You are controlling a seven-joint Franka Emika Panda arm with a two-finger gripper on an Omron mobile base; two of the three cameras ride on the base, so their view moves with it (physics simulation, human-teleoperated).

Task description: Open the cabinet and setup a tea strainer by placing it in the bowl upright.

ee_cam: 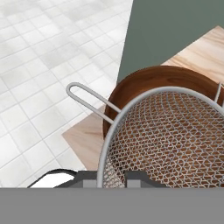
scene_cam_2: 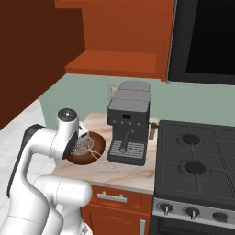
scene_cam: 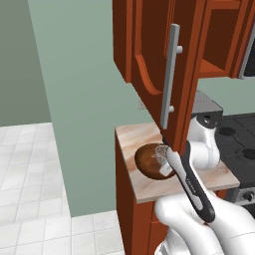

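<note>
Holding item: tea strainer (ee_cam: 175, 135), rim clamped between the jaws, mesh basket upright over the bowl (scene_cam_2: 89, 153), presumably for lowering inside. Bowl stands on the bench (scene_cam: 149, 187); cabinet (scene_cam: 154, 55) door open above.

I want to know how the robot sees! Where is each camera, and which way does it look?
Left base view: behind the arm's left, facing the open cabinet and bowl; white arm lower right.
Right base view: behind its right, facing the counter; arm lower left.
Hand view: on the hand, looking along the end effector at the tea strainer.
All share bowl and strainer.
</note>
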